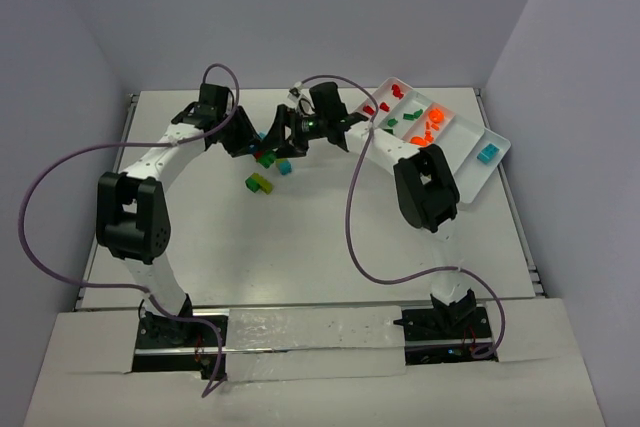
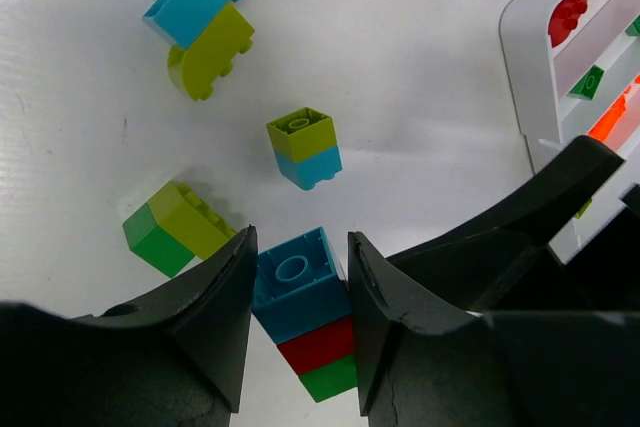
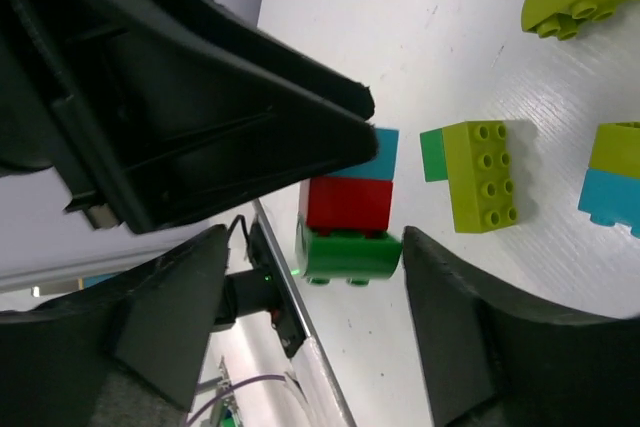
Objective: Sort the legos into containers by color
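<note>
Materials and finish
The legos point(image 2: 305, 147) were glossy moulded plastic, smooth-faced; the tray point(image 2: 520, 67) was smooth white plastic (slight sheen); the table point(image 2: 420, 97) was matt white, faintly grained; the left gripper point(image 2: 300, 247) was matt black plastic.

Left arm point(image 1: 165, 152), right arm point(image 1: 385, 147): white shells, chunky black joints point(image 1: 130, 217), black bases point(image 1: 165, 332). Purple cable point(image 1: 40, 187) loops off each arm. Fingers point(image 2: 200, 317) matte black, wedge-shaped, edges scuffed. Tiny green light point(image 3: 265, 275) on black housing.

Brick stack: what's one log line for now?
left gripper: holds brick stack | right gripper: open, around green brick | tray: partly sorted
</note>
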Available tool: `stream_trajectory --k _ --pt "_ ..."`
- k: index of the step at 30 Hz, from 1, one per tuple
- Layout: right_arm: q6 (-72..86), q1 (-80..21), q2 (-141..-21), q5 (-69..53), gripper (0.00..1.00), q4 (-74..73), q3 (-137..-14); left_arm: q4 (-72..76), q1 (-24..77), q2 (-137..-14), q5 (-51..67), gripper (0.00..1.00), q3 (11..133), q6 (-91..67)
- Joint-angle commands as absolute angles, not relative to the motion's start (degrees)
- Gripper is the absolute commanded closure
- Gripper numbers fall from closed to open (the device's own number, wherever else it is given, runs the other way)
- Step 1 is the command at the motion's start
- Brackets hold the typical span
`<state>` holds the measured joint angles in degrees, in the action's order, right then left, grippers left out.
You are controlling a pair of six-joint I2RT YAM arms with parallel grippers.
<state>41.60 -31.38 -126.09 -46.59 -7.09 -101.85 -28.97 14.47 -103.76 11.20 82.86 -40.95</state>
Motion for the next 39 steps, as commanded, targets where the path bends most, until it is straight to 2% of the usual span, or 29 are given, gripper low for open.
stream_trajectory --k 1,8,10,11,13,15,17,18,20,26,30,35,39 --pt "43.22 -32.20 -127.06 -48.56 0.28 -2.13 -101.15 -25.52 14.85 -100.51 12.48 1.00 81.77 -41.92" --pt "43.33 -32.52 -126.94 -49.31 0.53 -1.87 -100.77 -25.64 14.85 -99.95 11.82 1.00 82.00 -41.57" --pt "43.24 -32.52 -126.61 -49.92 0.64 -1.76 -100.29 -25.58 14.85 -99.84 10.99 0.99 82.00 -41.49" --pt "43.20 -32.52 -126.32 -50.00 0.65 -1.74 -100.16 -25.58 14.84 -99.82 10.93 0.98 81.99 -41.45" --pt "42.14 -32.52 -125.22 -50.76 0.81 -1.82 -98.68 -25.43 14.62 -99.35 10.52 0.80 81.73 -40.99" --pt "40.42 -32.52 -123.46 -50.74 0.94 -2.84 -98.03 -24.49 14.21 -98.49 11.81 0.56 81.06 -40.54" --pt "36.57 -32.46 -121.50 -50.61 0.99 -5.31 -97.65 -23.33 13.01 -97.14 15.66 0.25 80.13 -38.58" --pt "34.75 -32.34 -120.95 -50.54 1.00 -6.56 -97.47 -22.80 12.34 -96.54 17.82 0.13 79.71 -37.34" --pt "30.58 -32.04 -118.89 -50.54 1.00 -8.90 -96.34 -20.72 10.91 -94.11 21.80 0.01 78.32 -33.61" --pt "19.18 -31.29 -111.55 -47.14 1.00 -15.31 -91.78 -17.64 7.73 -84.99 34.49 0.01 74.46 -20.99" --pt "11.14 -31.25 -106.87 -48.91 1.00 -17.79 -89.52 -17.77 7.70 -79.64 50.09 0.01 70.25 -9.64" --pt "1.10 -31.20 -103.39 -57.68 1.00 -24.63 -88.90 -30.00 7.56 -78.76 65.90 0.04 68.89 14.72" --pt "-5.52 -31.29 -100.08 -60.51 1.00 -30.02 -88.15 -39.73 7.56 -81.05 70.82 0.09 70.66 23.03"
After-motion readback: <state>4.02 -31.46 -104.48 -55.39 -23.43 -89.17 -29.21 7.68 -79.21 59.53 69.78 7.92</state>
